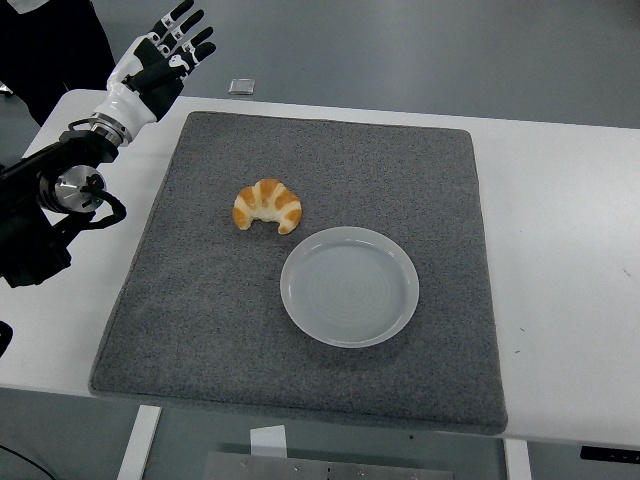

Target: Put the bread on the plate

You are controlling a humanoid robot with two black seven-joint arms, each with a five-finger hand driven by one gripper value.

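Observation:
A golden croissant (268, 206) lies on the grey mat (320, 180), left of centre. A round white plate (349, 286) sits on the mat just to the croissant's lower right, a small gap between them. My left hand (160, 55) is raised over the table's far left corner, fingers spread and holding nothing, well to the upper left of the croissant. The left arm (60, 190) comes in from the left edge. My right arm does not show.
A small grey object (241, 86) lies on the floor beyond the table's far edge. A person in dark clothing (50, 50) stands at the top left behind my left hand. The white table (570, 260) shows to the mat's right.

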